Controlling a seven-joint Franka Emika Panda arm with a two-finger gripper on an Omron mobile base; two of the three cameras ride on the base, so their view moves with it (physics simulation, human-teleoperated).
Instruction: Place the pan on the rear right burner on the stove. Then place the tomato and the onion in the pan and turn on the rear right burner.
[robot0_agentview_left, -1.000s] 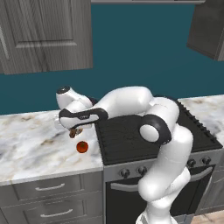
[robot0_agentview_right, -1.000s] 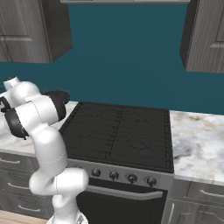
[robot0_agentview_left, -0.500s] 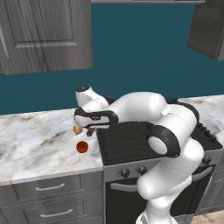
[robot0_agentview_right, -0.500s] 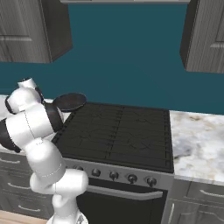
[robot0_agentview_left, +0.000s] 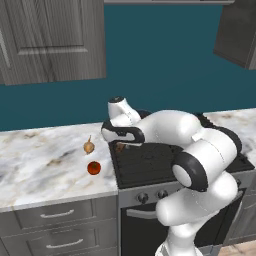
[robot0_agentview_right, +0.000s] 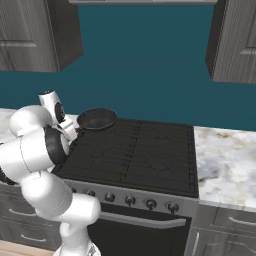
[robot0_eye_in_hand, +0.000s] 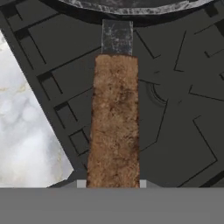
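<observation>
The gripper holds the pan by its brown wooden handle, jaws closed narrow on it (the handle runs straight up the middle of the hand view, toward twelve o'clock, to the black bowl at the top edge). In the right base view the pan sits raised above the rear left corner of the stove, with the white arm at about eight o'clock from it. Under the handle lie the black grate bars and, at nine o'clock in the hand view, the marble counter. In the left base view the onion and the tomato rest on the counter just left of the stove, the tomato at six o'clock from the onion, slightly apart.
</observation>
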